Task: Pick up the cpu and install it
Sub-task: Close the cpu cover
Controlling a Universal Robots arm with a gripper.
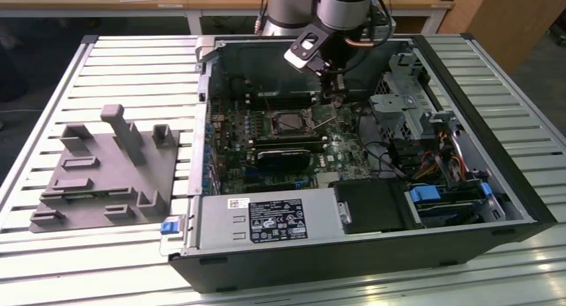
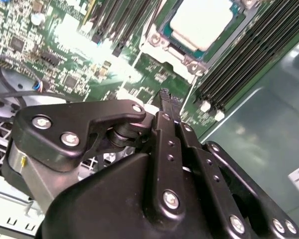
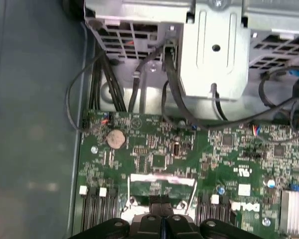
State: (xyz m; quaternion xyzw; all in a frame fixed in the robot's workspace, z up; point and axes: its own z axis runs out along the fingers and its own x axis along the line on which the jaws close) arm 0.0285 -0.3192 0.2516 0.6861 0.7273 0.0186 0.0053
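Note:
The cpu [image 2: 202, 22], a pale silver square, lies flat inside the metal frame of the motherboard socket [image 1: 287, 124]. In both wrist views my gripper [image 2: 164, 95] [image 3: 162, 203] is shut, its black fingertips pressed together with nothing between them. It hangs just above the green board beside the socket, apart from the cpu. In the exterior view the gripper [image 1: 335, 104] points down inside the open computer case, slightly toward the exterior view's right of the socket, near a thin metal lever.
The grey plastic holder block [image 1: 102, 167] sits on the slatted table at the exterior view's left. Inside the case [image 1: 354, 266] are the power supply [image 1: 265, 220], a metal drive cage [image 1: 398, 107], loose black cables [image 3: 139, 74] and memory slots [image 2: 249, 55].

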